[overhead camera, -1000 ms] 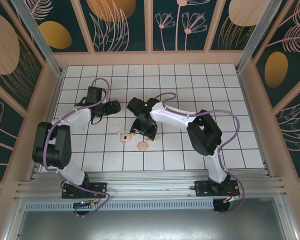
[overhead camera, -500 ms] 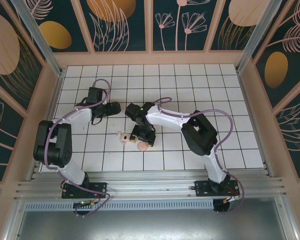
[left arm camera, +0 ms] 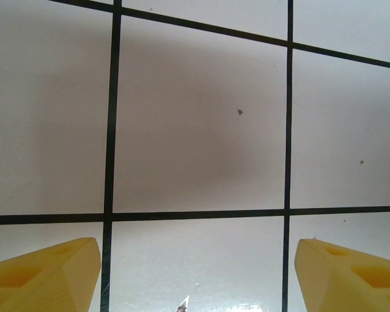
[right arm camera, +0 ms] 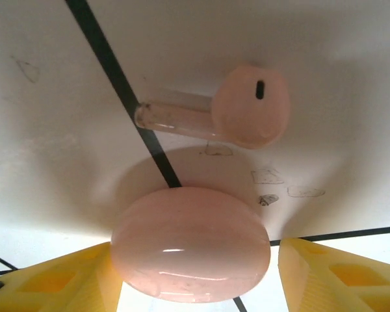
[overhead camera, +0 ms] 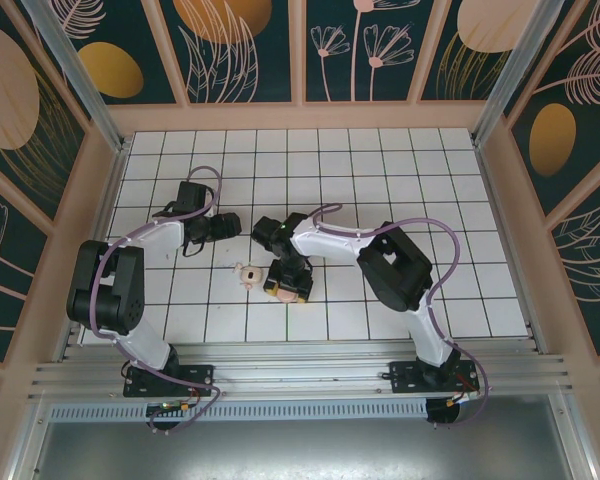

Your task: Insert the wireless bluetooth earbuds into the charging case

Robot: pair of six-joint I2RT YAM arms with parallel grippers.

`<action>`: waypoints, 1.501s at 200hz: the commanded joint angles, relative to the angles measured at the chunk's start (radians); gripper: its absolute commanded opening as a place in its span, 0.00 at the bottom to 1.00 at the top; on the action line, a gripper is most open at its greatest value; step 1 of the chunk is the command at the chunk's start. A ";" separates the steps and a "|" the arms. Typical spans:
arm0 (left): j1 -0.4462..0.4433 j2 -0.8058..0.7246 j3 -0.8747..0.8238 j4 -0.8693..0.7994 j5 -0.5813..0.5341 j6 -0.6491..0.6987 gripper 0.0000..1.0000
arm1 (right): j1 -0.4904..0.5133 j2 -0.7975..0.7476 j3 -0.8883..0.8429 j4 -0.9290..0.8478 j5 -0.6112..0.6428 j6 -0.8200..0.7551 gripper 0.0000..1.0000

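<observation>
one earbud (right arm camera: 250, 107) lay on the white tiled tabletop (overhead camera: 400, 160) in the right wrist view, its round bulb to the right and its short stem pointing left onto a black grid line. it sat just beyond a glossy salmon-pink disc (right arm camera: 190, 244), near it but apart. the right end effector (right arm camera: 195, 253) stood with its yellow fingers (right arm camera: 52, 279) apart on either side of that disc; the finger on the view's left side looked to be against the disc's edge, a gap showed at the other, so nothing was clamped. the left end effector (left arm camera: 196, 260) hovered over bare tile, fingers wide apart with nothing between them.

the earbud would probably be very light, hard and smooth, apt to skid or roll on its bulb if nudged and to squirt out of a hard pinch. a gentle hold across the bulb, leaving the stem free for seating, looked safest; the thin stem seemed the frailer part.

from above, the right end effector covered most of the disc, and a small whitish-pink cluster (overhead camera: 246, 274) just left of it was too small to sort into earbuds or case. whether the disc was the charging case could not be told: no seam, hinge or opening showed.
</observation>
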 commanded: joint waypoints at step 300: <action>-0.037 -0.477 -0.214 0.704 0.466 0.008 0.60 | -0.241 -0.768 -0.563 1.054 0.191 -0.145 0.51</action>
